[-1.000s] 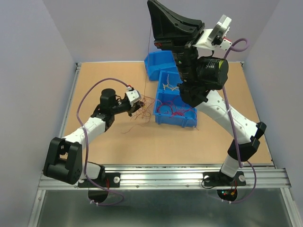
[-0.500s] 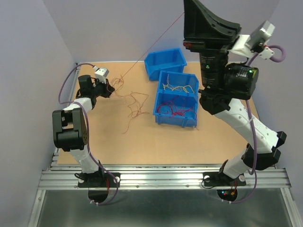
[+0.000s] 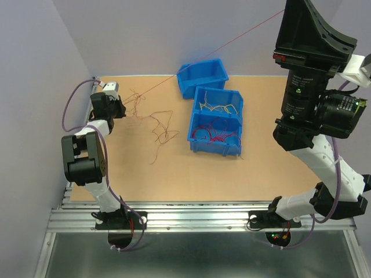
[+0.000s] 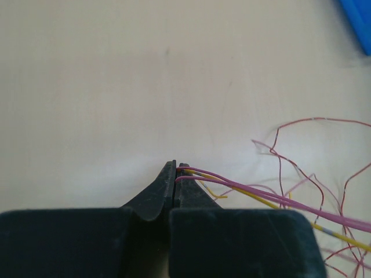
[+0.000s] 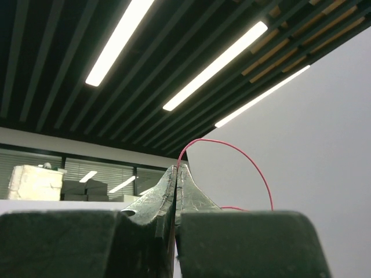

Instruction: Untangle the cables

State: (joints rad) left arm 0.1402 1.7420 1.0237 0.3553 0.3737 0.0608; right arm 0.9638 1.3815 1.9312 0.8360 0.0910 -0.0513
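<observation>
**Top external: one red strand stretched taut between the two arms**

Top external, near edge outward: both bases sit at the rail, with the tan table (image 3: 232, 174) beyond. The left arm is folded back into the far-left corner, left gripper (image 3: 119, 108) low over the table. The right arm is reared up high on the right, its head at the top edge of frame.

Loose cables (image 3: 161, 130) lie on the table just right of the left gripper, a red/orange tangle trailing toward the middle. Right of that is the double bin (image 3: 215, 149), with red wires in the near compartment and pale yellow ones in the far. The small bin (image 3: 200, 88) is just behind it; can't tell if they touch.

One red wire (image 3: 220, 43) runs dead straight from the left gripper's end, over the small bin, up to the right arm's head.

Left wrist: jaws closed tight, tips pinching several pink-red strands plus a yellow one, all running off right. More red loops lie on the table beyond.

Right wrist: right gripper (image 5: 175, 169) jaws closed tight on the red wire at the tips. The wire arcs up and over to the right. Ceiling light strips (image 5: 214, 66) are behind.
</observation>
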